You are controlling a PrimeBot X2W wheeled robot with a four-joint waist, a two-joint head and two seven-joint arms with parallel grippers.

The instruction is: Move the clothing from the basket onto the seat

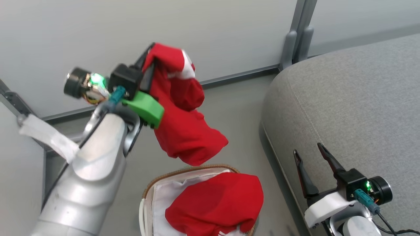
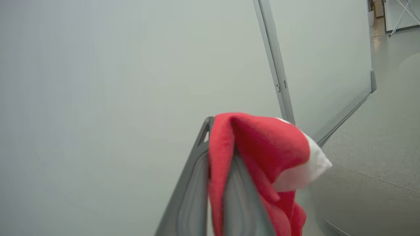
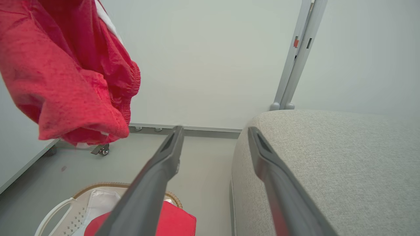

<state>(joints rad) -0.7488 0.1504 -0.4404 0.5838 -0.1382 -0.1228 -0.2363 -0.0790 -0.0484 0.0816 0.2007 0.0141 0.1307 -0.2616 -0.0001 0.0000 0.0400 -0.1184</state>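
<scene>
One piece of red clothing [image 1: 183, 131] with white trim hangs in the air above the basket, pinched in my shut left gripper [image 1: 149, 57]. The left wrist view has the same clothing [image 2: 262, 141] draped over my left gripper [image 2: 220, 141]; in the right wrist view it [image 3: 65, 82] hangs at the upper left. A second red garment [image 1: 220, 203] lies in the cream basket [image 1: 197, 167], whose brown rim [image 3: 98, 185] is low in the right wrist view. My right gripper [image 1: 308, 150] stands open and empty at the near edge of the grey seat [image 1: 361, 98]. From the right wrist, its [image 3: 215, 131] right finger lies over the seat [image 3: 328, 157].
Pale wall panels with a grey post [image 1: 297, 32] stand behind the basket and seat. Grey floor [image 1: 239, 108] runs between them. A white liner [image 1: 164, 196] lines the basket. A small caster wheel [image 3: 103, 150] sits at the wall's foot.
</scene>
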